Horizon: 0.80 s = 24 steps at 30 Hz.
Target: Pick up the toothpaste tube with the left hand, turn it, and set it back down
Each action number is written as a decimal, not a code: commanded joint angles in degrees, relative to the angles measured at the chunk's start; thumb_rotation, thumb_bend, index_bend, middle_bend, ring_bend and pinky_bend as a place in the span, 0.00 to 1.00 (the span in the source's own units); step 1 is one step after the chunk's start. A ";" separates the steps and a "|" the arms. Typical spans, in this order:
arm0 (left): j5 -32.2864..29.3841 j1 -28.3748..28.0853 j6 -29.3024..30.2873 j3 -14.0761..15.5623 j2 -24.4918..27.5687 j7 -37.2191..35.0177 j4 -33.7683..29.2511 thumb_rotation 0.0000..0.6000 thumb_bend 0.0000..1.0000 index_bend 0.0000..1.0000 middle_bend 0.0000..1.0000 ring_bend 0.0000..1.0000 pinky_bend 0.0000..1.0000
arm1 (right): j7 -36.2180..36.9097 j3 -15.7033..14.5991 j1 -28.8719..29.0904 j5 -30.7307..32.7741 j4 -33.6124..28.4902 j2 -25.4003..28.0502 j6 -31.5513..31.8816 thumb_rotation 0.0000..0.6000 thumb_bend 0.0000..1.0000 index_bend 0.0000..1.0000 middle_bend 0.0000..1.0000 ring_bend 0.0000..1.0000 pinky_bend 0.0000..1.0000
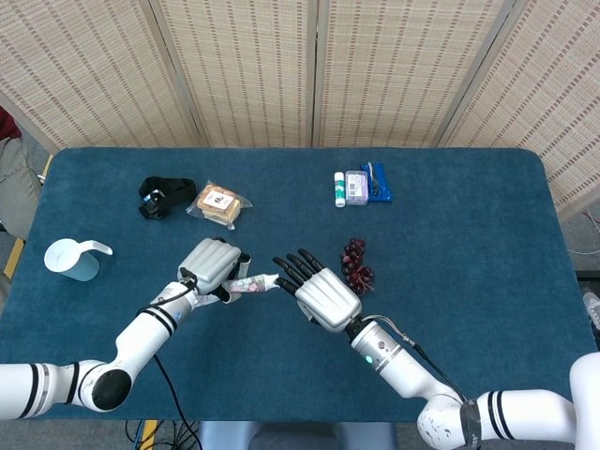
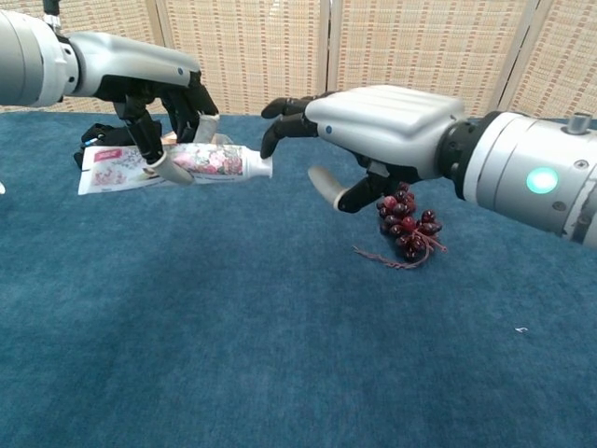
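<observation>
left hand (image 2: 168, 103) — grips toothpaste tube (image 2: 177, 163), level | right hand (image 2: 373, 131) — spread

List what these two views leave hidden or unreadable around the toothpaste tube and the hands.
- Toothpaste tube: in the head view the left hand covers most of it.
- Tube print: too small to read in the chest view.
- Right hand: palm faces down in both views.
- Grapes: partly behind the right hand in the chest view.

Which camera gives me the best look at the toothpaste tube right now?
The chest view: the toothpaste tube shows side-on, nearly level, above the table in the left hand. In the head view the left hand covers most of it; only its cap end pokes out.
</observation>
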 commanded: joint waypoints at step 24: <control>1.17 0.19 -1.51 -0.09 1.75 -3.39 -0.83 1.00 0.31 0.59 0.66 0.41 0.24 | 1.37 -1.27 1.10 2.47 1.92 0.28 0.37 1.00 0.61 0.24 0.00 0.00 0.00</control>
